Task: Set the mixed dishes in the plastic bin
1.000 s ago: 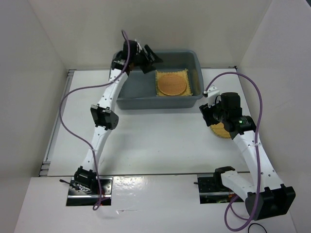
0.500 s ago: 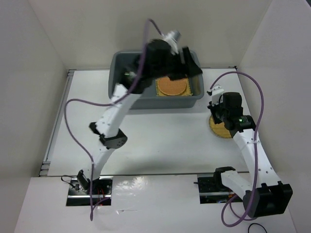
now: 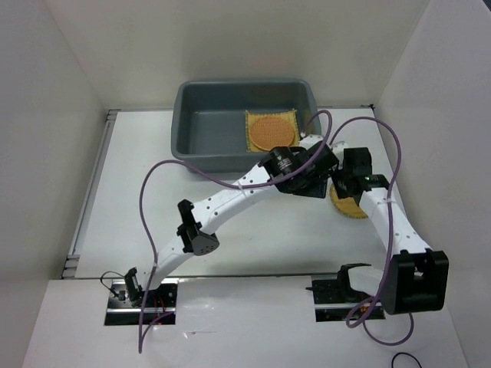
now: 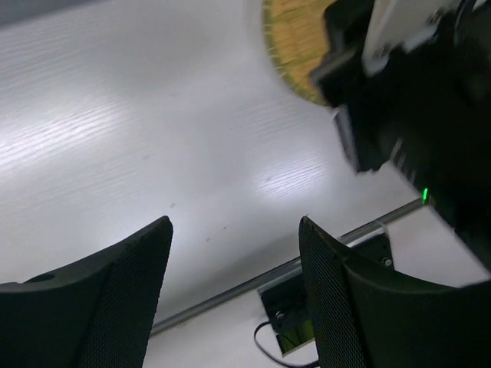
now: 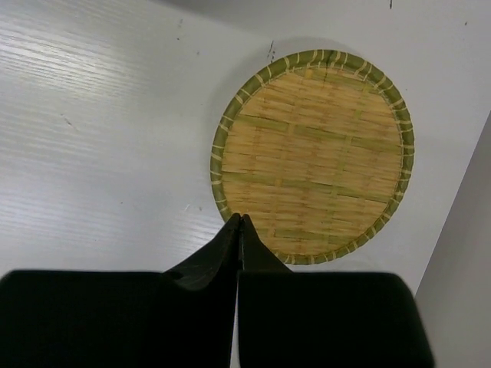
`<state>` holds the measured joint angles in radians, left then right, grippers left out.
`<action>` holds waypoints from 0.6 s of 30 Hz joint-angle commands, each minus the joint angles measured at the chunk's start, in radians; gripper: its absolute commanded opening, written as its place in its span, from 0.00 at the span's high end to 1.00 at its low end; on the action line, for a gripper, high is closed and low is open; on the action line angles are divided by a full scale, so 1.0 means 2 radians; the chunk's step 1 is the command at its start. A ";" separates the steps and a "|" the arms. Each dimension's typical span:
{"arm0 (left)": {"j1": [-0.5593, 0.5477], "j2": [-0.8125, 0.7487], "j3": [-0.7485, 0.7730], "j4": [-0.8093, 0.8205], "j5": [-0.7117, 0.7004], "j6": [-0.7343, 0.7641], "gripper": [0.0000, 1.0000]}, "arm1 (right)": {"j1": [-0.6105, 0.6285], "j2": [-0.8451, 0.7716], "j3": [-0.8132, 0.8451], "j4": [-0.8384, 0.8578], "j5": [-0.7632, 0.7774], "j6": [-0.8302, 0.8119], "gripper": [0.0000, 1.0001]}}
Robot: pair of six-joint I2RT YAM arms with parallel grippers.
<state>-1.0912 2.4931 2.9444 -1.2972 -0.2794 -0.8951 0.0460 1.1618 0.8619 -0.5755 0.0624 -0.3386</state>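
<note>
The plastic bin (image 3: 178, 115) stands at the back of the table. Inside it, at its right end, lies the square yellow mat (image 3: 252, 146) with the orange-brown round disc (image 3: 272, 132) on top. The paler yellow disc (image 3: 350, 207) (image 5: 311, 172) lies flat on the table at the right, partly under my right arm. My right gripper (image 3: 338, 189) (image 5: 240, 218) is shut, tips over the disc's rim, nothing visible between them. My left gripper (image 3: 313, 182) (image 4: 234, 226) is open and empty, stretched across beside the right gripper, with the pale disc (image 4: 295, 46) at its view's top.
The right arm's black wrist (image 4: 414, 115) fills the right side of the left wrist view, very close to the left gripper. A white side wall (image 3: 430, 92) runs just right of the pale disc. A metal rail and the arm mount (image 4: 299, 307) lie at the near edge.
My left arm has swung out of the bin, over and down to the right, ending beside the right gripper. The right gripper has gone from open to shut over the pale disc.
</note>
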 commanded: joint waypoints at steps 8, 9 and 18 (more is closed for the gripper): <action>0.005 -0.316 -0.631 0.235 -0.104 -0.060 0.27 | -0.004 0.057 -0.021 0.044 0.065 0.013 1.00; 0.009 -0.384 -0.687 0.309 -0.096 -0.065 0.27 | -0.004 0.057 -0.021 0.049 0.072 0.013 1.00; 0.024 -0.473 -0.836 0.309 -0.094 -0.076 0.30 | -0.008 0.118 -0.031 0.071 0.126 0.040 0.90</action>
<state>-1.0374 1.5883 1.3029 -0.7528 -0.4595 -1.0283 0.0360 1.3678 0.8116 -0.4881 0.2588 -0.2943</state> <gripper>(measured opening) 0.705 0.091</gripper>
